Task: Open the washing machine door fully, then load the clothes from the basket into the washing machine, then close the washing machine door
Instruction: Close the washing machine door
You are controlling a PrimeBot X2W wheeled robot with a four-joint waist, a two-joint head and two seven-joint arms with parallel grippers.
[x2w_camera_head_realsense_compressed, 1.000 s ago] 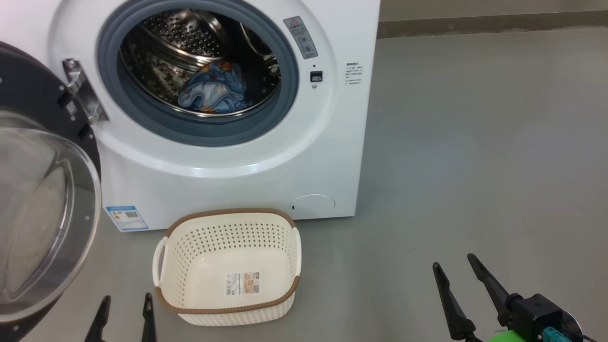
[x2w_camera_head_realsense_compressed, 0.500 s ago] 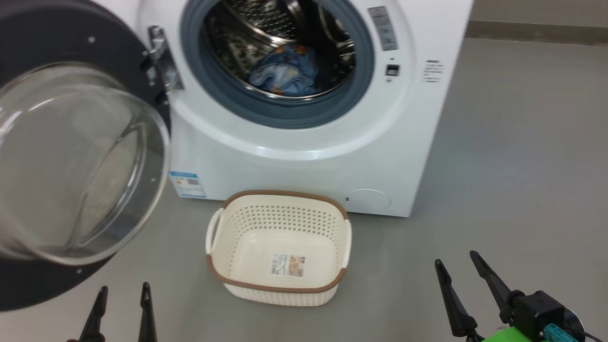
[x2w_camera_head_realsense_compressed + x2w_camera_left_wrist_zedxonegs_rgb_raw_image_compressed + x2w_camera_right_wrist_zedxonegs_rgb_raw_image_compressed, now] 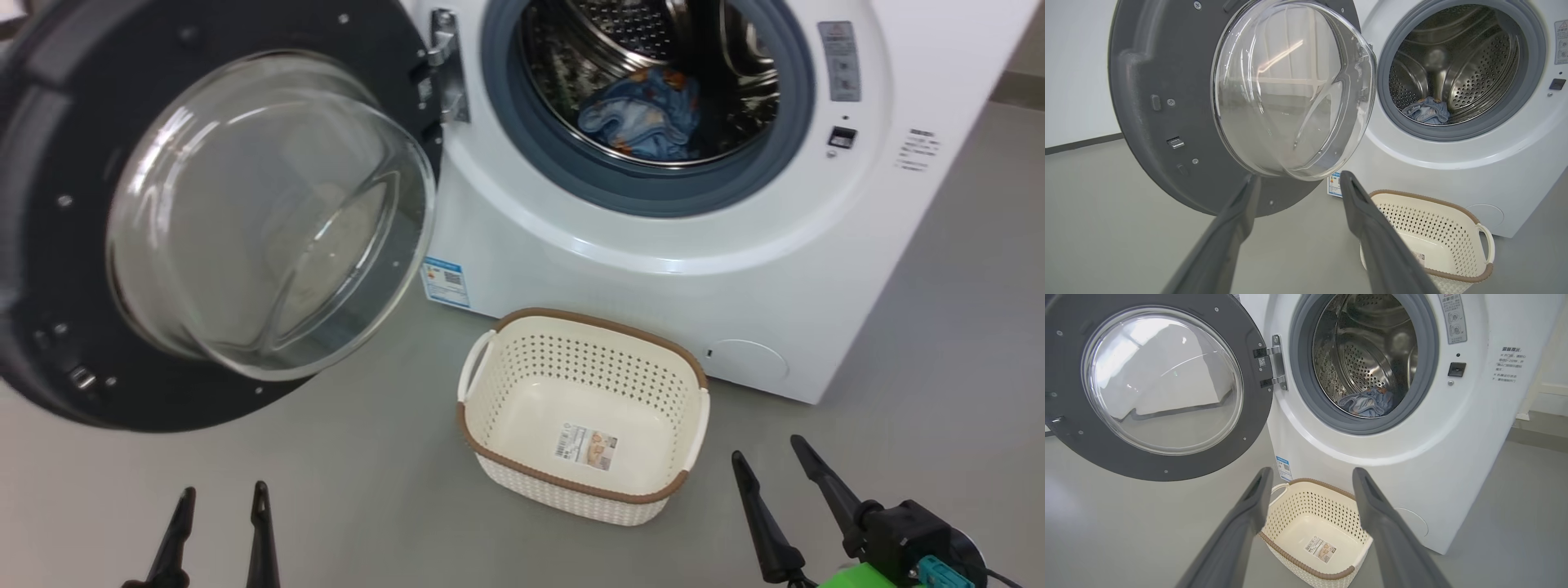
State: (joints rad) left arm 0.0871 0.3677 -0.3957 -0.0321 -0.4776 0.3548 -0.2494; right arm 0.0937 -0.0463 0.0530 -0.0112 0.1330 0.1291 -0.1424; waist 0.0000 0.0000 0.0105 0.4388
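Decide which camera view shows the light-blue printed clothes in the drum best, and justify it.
The head view: the bundled light-blue printed clothes lie in plain sight, orange figures clear. The left wrist view shows them small and pale; the right wrist view shows them greyish, print unclear.

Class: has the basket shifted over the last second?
No. The basket still sits between the blue label and round cap on the washing machine; the view itself turned.

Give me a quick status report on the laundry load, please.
Open and empty: left gripper, right gripper. The clothes inside the washing machine; basket empty. The washing machine door wide open, not yet closed. Nothing seen in its way.
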